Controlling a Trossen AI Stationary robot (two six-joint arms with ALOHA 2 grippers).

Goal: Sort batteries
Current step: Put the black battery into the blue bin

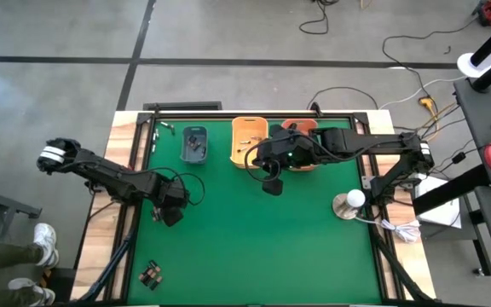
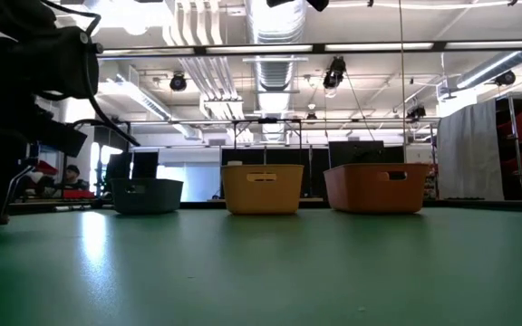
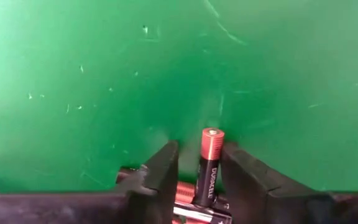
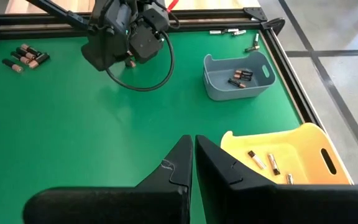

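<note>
Green surface [image 1: 254, 247], framed, with two dark arms.

Near edge: small cluster of batteries [image 1: 151, 273] lying loose on the mat; the same cluster [image 4: 25, 56] shows in the right wrist view.

Mid-left: left tool [image 1: 170, 213], low over the mat, fingers [image 3: 160, 171] narrowed around one black-and-copper battery [image 3: 207, 165] that stands between them, copper end outward; more cells lie beneath it.

Centre: right tool [image 1: 272, 185], raised, fingers pressed together, holding nothing.

Far row, left to right: grey-blue bin [image 1: 194, 144] with a few batteries; yellow-orange bin [image 1: 249, 141] with several lighter cells [image 4: 265, 163]; orange bin [image 2: 377, 187], partly under the right arm.

Far-left corner: stray batteries [image 4: 229, 31] by the frame.
</note>
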